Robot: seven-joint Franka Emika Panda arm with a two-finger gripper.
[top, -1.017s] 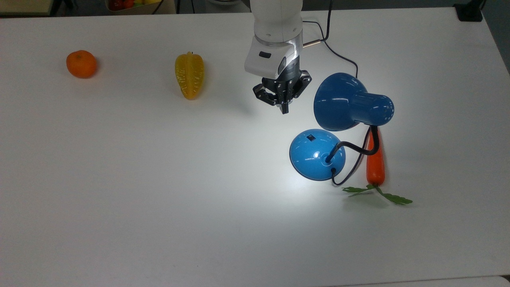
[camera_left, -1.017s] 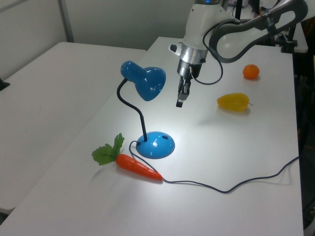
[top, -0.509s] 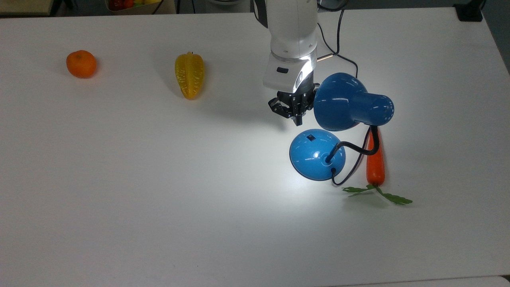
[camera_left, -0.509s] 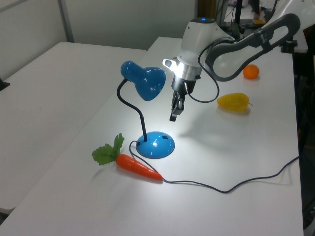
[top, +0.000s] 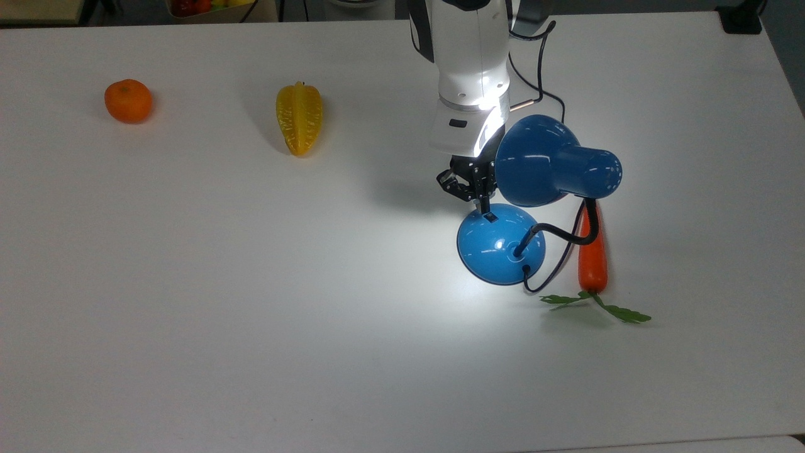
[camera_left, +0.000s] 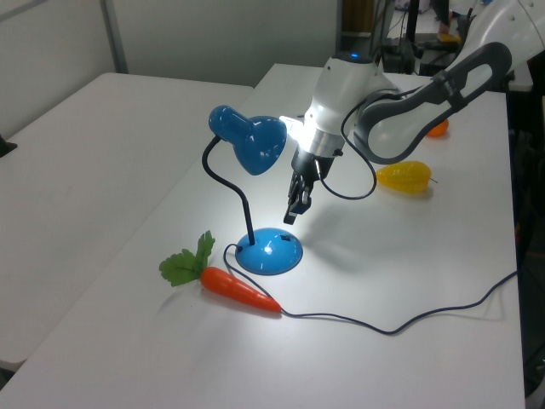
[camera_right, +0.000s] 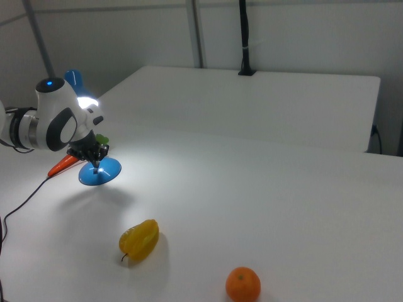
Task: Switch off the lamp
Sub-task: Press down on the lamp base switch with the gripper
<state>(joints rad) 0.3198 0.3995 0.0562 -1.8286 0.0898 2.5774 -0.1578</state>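
One step is in hand: we are bringing the gripper down onto the switch on the domed base of the lamp, which stands lit beside the carrot and well apart from the starfruit and the orange. We see the fingers drawn together into a single tip, gripping nothing, just above the switch and just beside the lamp shade. We judge the next move to be a short, straight press downward, kept clear of the shade. Compared with the frames a second ago, the gripper has travelled from open tabletop beside the lamp toward the base and has descended.
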